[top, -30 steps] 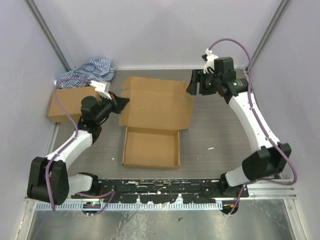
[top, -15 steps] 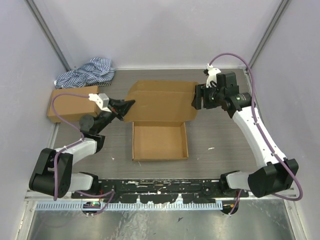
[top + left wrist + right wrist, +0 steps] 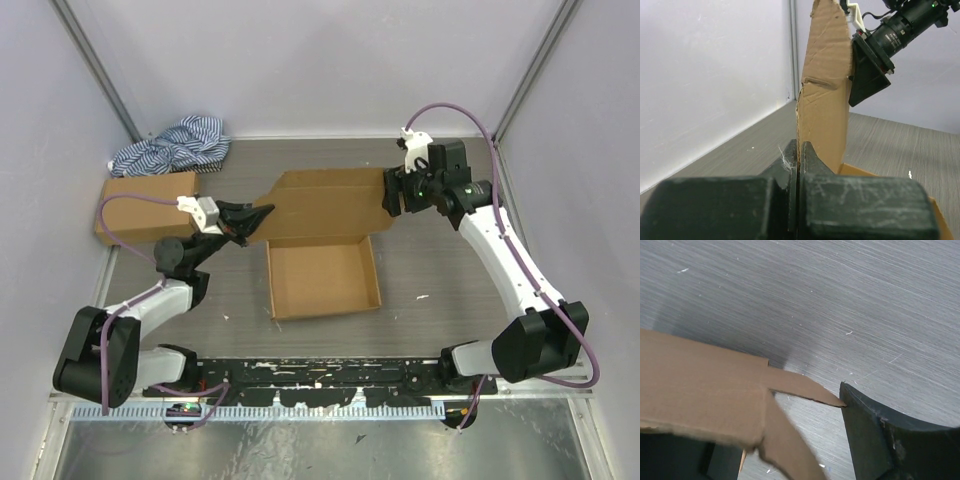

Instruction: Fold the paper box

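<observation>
The left fingers [image 3: 808, 156] were pinched shut on the left flap of the single paper box [image 3: 322, 278]. The right fingers [image 3: 875, 440] stood open astride the lid's right edge. The box's tray sat mid-worktop [image 3: 440, 270] with its lid raised. Both arms reached forward with wrists turned inward. One smaller box [image 3: 140, 205] and one striped cloth [image 3: 175, 145] lay far left.

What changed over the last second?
The flat brown cardboard mailer box slid toward the right arm's side, and its hinged lid swung up from lying back toward upright. The left gripper stayed clamped on the lid's left flap, travelling with it; the right gripper stayed open by the lid's right edge. The smaller brown cardboard box and striped blue cloth did not move.
</observation>
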Available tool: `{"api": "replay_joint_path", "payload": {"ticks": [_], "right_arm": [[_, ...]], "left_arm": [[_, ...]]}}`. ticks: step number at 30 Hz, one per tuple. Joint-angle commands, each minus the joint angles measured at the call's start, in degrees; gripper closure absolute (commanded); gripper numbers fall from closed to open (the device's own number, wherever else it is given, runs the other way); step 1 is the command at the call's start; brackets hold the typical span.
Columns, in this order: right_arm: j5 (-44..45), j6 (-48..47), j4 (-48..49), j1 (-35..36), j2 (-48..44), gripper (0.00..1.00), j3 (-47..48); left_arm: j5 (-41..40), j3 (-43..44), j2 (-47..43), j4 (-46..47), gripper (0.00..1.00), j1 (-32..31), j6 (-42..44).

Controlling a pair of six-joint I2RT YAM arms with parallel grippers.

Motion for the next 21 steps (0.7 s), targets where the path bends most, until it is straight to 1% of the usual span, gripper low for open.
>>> {"api": "replay_joint_path", "payload": {"ticks": [1,5,12,19,21], "right_arm": [[-6.4,-5.2,7.7,0.0,-2.7,0.26,-2.3],[-10.0,-5.4,7.3,0.0,-3.4,0.29,-2.3],[-14.0,-3.6,4.6,0.1,-2.3,0.42,-0.1],[-9.6,-1.5,7.4,0.1,0.1,0.46,-0.4],[-8.5,-0.7,8.8,0.1,0.9,0.52,-0.6]], "left_arm": [[1.0,-0.1,-1.2,4.3,1.00,-0.2,1.6],[0.6,0.0,-0.6,4.3,1.00,-0.2,1.3],[0.5,0.5,0.1,2.8,1.00,-0.2,0.4],[1.1,0.6,-0.2,2.4,1.00,-0.3,0.5],[1.1,0.5,-0.3,2.4,1.00,-0.4,0.4]]}}
